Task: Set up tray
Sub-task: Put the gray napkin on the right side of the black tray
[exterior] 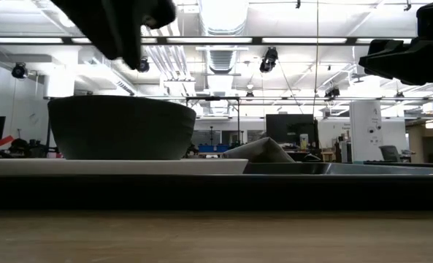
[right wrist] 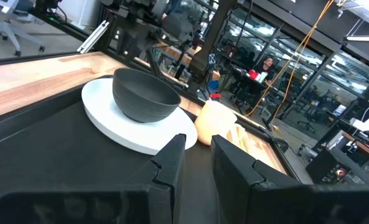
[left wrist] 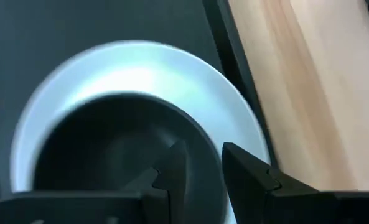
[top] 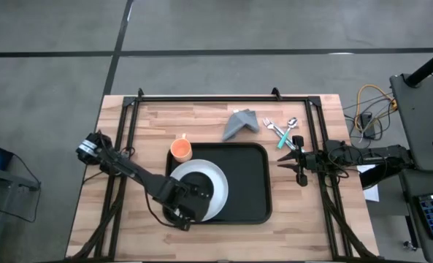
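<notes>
1. The left gripper [top: 189,212] is hovering low over the dark bowl [right wrist: 145,94] at the lower left of the high view, its jaws a little apart and holding nothing as far as I can tell. If it drifts lower or sideways, a finger could clip the bowl's rim and slide it across the white plate [top: 215,188].
2. The right gripper [top: 295,161] is waiting at the right of the high view, just off the tray's [top: 254,183] right edge, jaws slightly apart and empty. Reaching for the fork and spoon [top: 282,130] just above it, it could scatter the two, since they are lying crossed.
3. The tray is sitting at the centre of the table [top: 114,168]. It is holding the white plate at its left end, with the bowl on the plate; the bowl is looking empty.
4. The orange cup [top: 181,150] is standing on the tray, inside its upper left corner; I cannot tell what is in it. The grey napkin [top: 240,123] is lying above the tray.
</notes>
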`<action>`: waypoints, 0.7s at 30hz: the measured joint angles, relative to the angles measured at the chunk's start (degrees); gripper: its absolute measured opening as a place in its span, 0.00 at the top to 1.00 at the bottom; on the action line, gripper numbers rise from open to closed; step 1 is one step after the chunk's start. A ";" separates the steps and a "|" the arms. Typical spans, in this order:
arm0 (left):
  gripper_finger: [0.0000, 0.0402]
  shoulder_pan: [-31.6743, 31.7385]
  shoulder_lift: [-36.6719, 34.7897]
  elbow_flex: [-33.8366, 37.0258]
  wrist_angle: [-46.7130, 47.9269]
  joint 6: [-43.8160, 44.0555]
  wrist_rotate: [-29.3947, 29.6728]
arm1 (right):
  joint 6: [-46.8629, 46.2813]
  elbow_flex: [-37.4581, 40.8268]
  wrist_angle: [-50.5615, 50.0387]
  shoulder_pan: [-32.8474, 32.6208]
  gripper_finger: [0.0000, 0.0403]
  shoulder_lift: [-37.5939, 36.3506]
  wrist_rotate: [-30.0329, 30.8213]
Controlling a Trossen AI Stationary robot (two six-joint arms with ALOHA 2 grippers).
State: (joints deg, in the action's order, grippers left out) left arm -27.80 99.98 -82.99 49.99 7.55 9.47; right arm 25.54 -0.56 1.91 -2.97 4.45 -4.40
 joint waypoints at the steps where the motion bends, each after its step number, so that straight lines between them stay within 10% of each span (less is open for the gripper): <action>1: 0.79 0.47 0.00 -0.40 0.06 -2.70 0.02 | 0.00 -0.01 0.00 -0.01 0.83 0.00 -0.02; 14: 0.79 8.83 -0.04 -3.91 -8.06 -29.29 0.02 | 0.00 0.00 0.00 -0.01 0.83 0.00 -0.01; 21: 0.79 16.81 -0.61 -0.70 -19.72 -26.59 -1.48 | 0.00 0.01 0.00 0.01 0.83 0.03 0.00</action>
State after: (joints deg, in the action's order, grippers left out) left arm -10.99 99.37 -83.70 30.27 -19.04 7.99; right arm 25.54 -0.56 1.91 -2.96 4.47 -4.40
